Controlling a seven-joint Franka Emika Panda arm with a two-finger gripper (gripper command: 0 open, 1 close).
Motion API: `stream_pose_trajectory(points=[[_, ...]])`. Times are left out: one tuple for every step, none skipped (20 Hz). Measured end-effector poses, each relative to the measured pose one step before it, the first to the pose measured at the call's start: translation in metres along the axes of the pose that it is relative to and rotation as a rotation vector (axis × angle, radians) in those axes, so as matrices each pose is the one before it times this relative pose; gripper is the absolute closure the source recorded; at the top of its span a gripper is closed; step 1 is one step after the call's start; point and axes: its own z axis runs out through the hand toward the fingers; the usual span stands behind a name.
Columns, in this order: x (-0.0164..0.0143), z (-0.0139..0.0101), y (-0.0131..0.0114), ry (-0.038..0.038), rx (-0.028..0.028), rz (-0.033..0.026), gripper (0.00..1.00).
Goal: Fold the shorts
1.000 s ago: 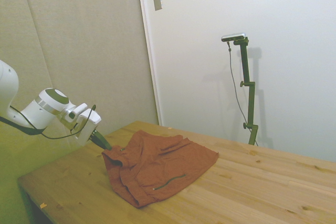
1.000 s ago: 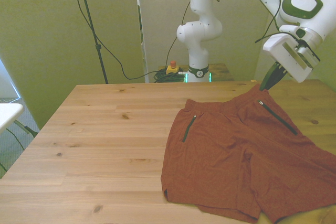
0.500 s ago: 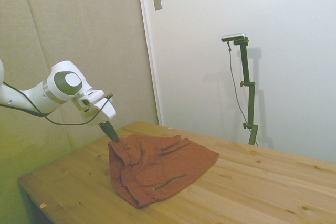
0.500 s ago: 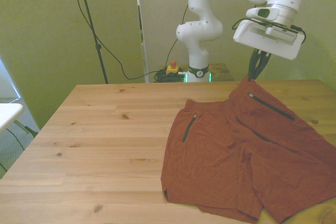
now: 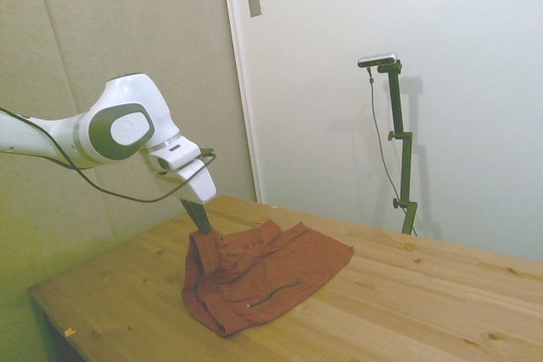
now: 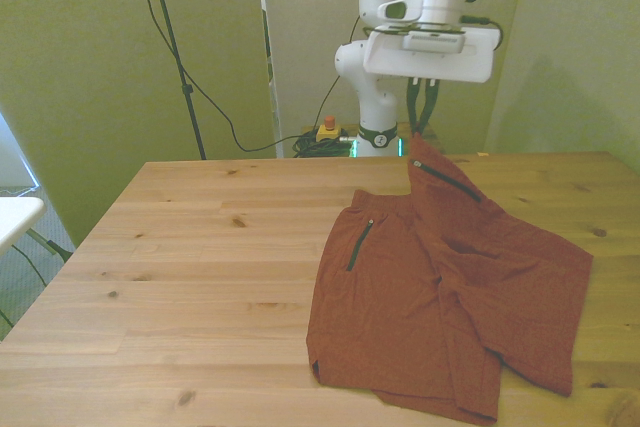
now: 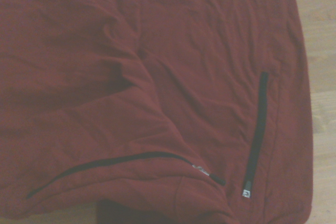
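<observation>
Pincer [image 6: 418,130]: pinched on one corner of the shorts' waistband, dark fingers close together with cloth between them; held above the desk, pointing down; seen also from the side [image 5: 201,222].

Shorts [image 6: 440,297]: rust-orange, mostly lying on the desk below and forward of the pincer; one waist corner lifted to a peak at the fingertips, cloth sloping down from there to the rest of the garment.

Lifted side: draped partly over the flat side, with creases running down from the peak; a dark zip pocket line [image 6: 447,180] just below the pincer on the raised flap.

Flat side: spread on the desk below the pincer and toward the front view's left; second dark pocket line [image 6: 359,245] lying on it, lower than the pincer and apart from the raised one.

Side view of shorts [image 5: 254,273]: bunched into a raised ridge under the pincer, the far part lying flat on the wood.

Wrist view: almost filled by the shorts [image 7: 157,77]; two dark pocket lines visible, one near straight [image 7: 257,129], one curved [image 7: 126,162], their ends close together; a strip of bare wood along one edge.

Desk [image 6: 200,277]: wooden, bare boards beside the shorts on the front view's left, well away from the pincer.
</observation>
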Motion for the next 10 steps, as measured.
stream_pose_trajectory(points=[[0.00971,0.01071,0.00981,-0.02885,0.00555,0.00845,1.0],[0.00997,0.01014,0.00974,-0.03297,0.00547,0.00843,1.0],[0.00881,0.01021,0.00898,-0.03757,0.00315,0.0061,1.0],[0.00788,0.00932,0.00725,-0.02964,0.00051,0.0062,1.0],[0.00727,0.00776,0.00591,-0.02057,-0.00316,0.00841,1.0],[0.00656,0.0075,0.00629,-0.01156,-0.01085,0.01062,1.0],[0.00443,0.00737,0.00561,-0.00942,-0.01249,0.01007,1.0],[0.00366,0.00728,0.00584,-0.00943,-0.01251,0.01219,0.0],[0.0034,0.00622,0.00498,-0.00549,-0.00871,0.011,0.0],[0.00314,0.00516,0.00303,0.00015,0.00016,0.00517,0.0]])
